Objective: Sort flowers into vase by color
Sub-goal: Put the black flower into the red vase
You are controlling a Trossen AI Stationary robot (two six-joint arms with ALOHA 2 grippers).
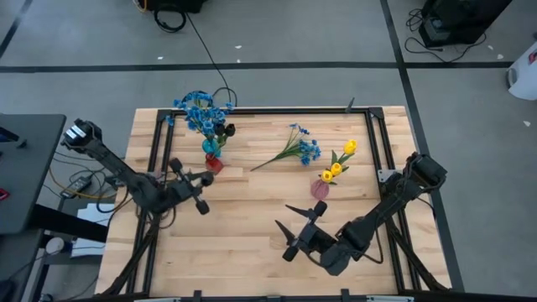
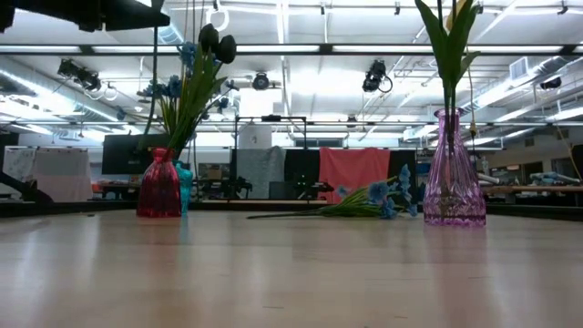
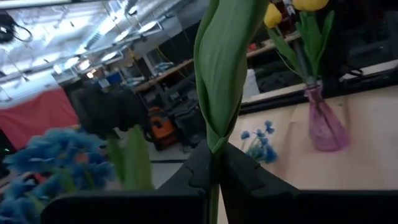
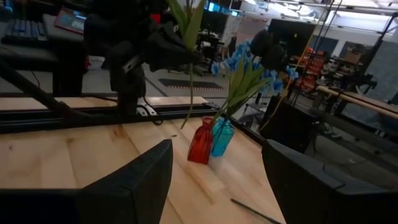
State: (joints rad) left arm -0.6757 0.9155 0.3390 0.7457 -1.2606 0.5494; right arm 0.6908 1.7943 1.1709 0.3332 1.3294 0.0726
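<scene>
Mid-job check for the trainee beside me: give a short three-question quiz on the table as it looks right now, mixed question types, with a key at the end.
1. Multiple choice: which vase holds the yellow tulips? A red vase, B teal vase, C pink vase.
2. True or false: the right gripper has its fingers shut on a flower.
3. Fill in: the left gripper, up beside the red vase, is shut on a green ___.

Key: 1 C. 2 False: its fingers stand open over bare table, holding nothing. 3 stem.
</scene>
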